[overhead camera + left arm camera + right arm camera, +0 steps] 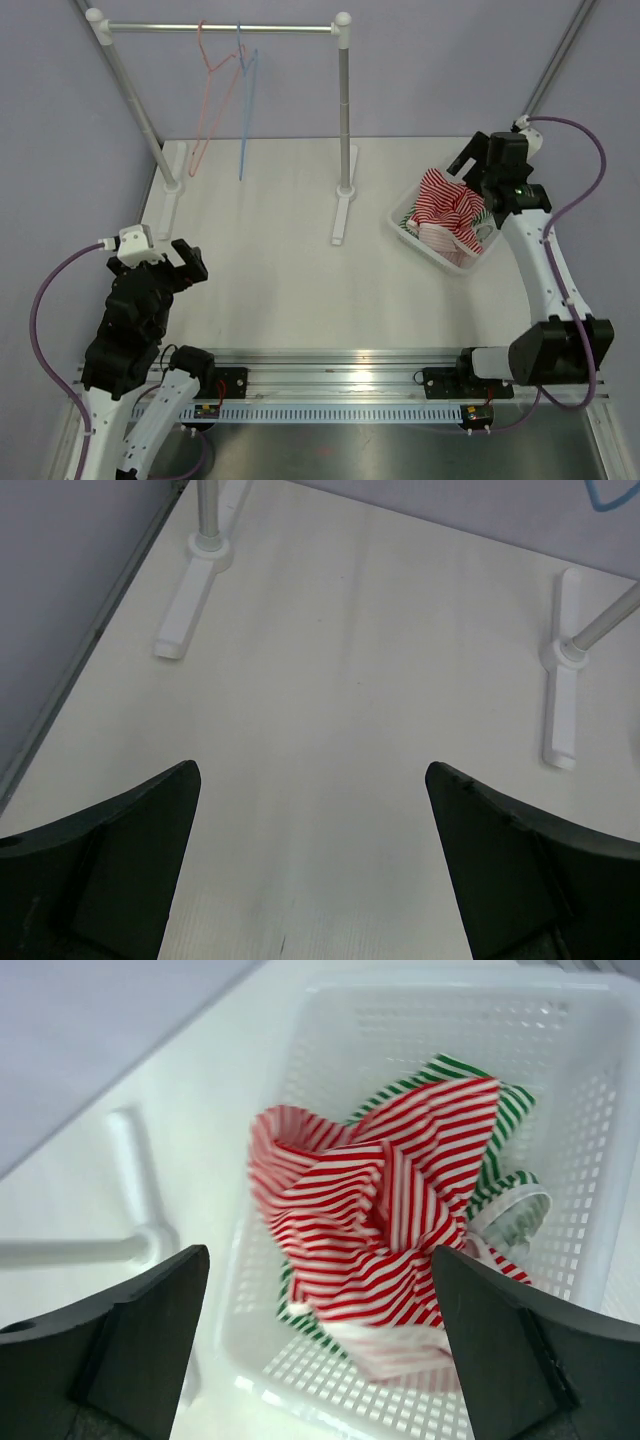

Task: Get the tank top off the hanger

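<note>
A white worktop [270, 260] carries a clothes rack [290, 29], its metal bar resting across two posts on white feet at the far side. Near the right edge sits a white mesh basket [450, 1020] with green-striped cloth [515, 1110] inside.

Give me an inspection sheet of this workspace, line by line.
Surface: white table, no spills seen.
Job's things: red-and-white striped tank top crumpled in white perforated plastic basket; pink wire hanger and blue wire hanger hang bare on metal clothes rail.
Clutter: green-and-white striped garment under the tank top.
Grippers: left gripper open over table; right gripper open above basket, holding nothing.
Cables: purple cable looped at each arm.
Surroundings: lavender walls.
</note>
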Robot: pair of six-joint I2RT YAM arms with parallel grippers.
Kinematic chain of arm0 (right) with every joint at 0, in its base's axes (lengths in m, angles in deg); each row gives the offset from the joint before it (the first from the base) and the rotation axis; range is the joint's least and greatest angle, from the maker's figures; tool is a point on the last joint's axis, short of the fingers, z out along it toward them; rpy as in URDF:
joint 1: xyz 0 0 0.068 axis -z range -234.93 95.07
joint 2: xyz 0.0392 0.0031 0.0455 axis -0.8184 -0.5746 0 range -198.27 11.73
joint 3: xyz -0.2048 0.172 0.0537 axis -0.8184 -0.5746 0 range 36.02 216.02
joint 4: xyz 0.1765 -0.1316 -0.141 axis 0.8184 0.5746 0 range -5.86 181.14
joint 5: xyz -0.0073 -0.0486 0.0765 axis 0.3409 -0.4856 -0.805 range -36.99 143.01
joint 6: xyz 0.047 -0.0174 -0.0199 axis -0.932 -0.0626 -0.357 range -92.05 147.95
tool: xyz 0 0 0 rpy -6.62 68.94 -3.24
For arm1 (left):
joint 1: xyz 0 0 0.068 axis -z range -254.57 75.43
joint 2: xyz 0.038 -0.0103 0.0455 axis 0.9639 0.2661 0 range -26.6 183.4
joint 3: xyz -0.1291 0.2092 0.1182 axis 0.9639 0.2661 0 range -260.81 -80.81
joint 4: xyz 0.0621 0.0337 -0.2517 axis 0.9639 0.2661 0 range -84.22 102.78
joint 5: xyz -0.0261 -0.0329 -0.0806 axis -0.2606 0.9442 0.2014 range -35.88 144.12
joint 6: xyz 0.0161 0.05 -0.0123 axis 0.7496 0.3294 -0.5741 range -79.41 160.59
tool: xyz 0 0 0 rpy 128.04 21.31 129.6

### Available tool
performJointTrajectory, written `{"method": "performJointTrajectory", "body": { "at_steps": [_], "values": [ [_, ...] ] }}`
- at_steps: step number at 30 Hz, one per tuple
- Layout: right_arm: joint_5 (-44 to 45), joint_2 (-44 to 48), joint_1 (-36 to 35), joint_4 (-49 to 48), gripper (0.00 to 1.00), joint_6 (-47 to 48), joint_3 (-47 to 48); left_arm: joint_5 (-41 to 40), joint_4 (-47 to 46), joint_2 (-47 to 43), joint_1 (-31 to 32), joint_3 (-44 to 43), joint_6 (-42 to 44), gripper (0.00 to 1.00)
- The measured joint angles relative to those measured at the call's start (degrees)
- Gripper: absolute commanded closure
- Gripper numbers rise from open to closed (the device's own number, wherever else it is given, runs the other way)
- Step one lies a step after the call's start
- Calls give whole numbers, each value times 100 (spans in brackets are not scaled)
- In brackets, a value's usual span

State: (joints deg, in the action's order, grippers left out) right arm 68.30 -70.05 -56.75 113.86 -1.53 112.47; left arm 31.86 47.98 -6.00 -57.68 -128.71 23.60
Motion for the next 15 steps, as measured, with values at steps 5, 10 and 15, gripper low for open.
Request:
{"method": "performJointTrajectory", "body": {
  "at_steps": [5, 10, 15],
  "values": [
    [-544, 1626, -321, 63, 1, 466, -168, -350, 400, 144, 0, -599, 11, 1],
    [-662, 2645, -1220, 787, 1, 1029, -162, -400, 695, 240, 0, -1198, 149, 1],
    [-649, 3254, -1287, 1847, 0, 1379, -168, -435, 955, 269, 44, -1379, 387, 1]
  ]
}}
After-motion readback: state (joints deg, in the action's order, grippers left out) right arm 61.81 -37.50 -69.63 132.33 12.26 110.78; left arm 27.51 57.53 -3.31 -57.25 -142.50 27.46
